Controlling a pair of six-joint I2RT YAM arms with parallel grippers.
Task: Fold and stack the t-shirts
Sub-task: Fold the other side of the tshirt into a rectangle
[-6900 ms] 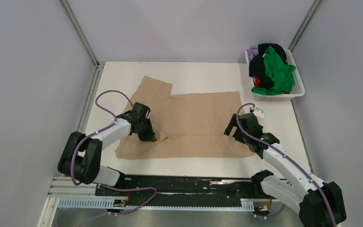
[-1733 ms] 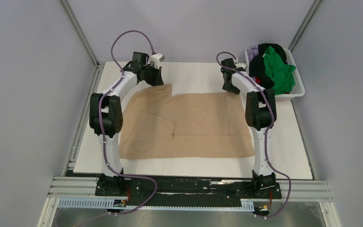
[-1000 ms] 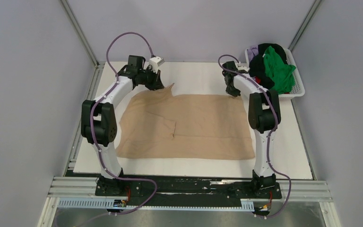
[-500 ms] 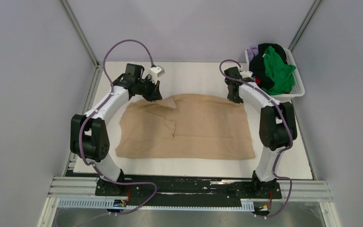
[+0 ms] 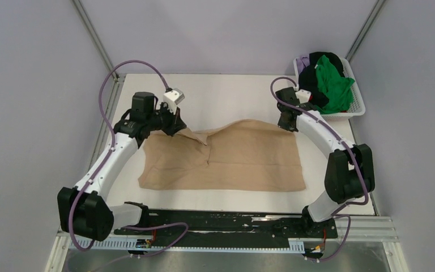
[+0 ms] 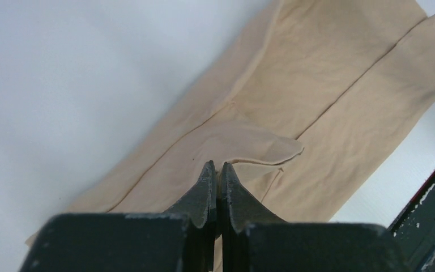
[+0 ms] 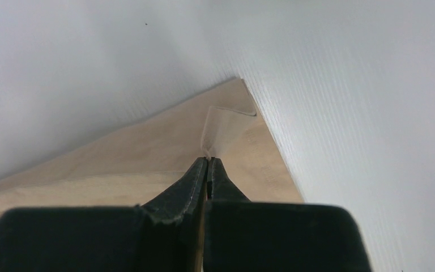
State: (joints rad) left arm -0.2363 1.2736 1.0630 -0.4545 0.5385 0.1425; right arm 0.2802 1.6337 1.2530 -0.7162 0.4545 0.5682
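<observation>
Change: since half a second ago both arms have drawn back from the far side toward mid-bench, carrying the t-shirt's far edge with them, so less cloth shows beyond the hands.
Bench: the white flat bench [image 5: 232,90] carries the cloth on its middle and near part.
Shirt: the large tan-beige cloth t-shirt [image 5: 243,161] lies spread flat, its near edge close to the bench's near side and its far edge lifted at two places, sagging between them.
Arms: the left arm reaches up and bends inward; the right arm arcs wide, its elbow out to the right.
Basket: the white latticed plastic basket [image 5: 358,97] sits at the far right corner, holding a bright green shirt [image 5: 333,85] and a black shirt [image 5: 320,60] heaped together.
Left hand: the left hand [image 6: 216,168] is clamped on the far part of the shirt, in from the left corner, fingers pressed together.
Right hand: the right hand [image 7: 208,161] is pinched on the far right corner.
Wrist views only: the left shows a small flap curling out beside the fingertips; the right shows the corner folded over just past the tips.
</observation>
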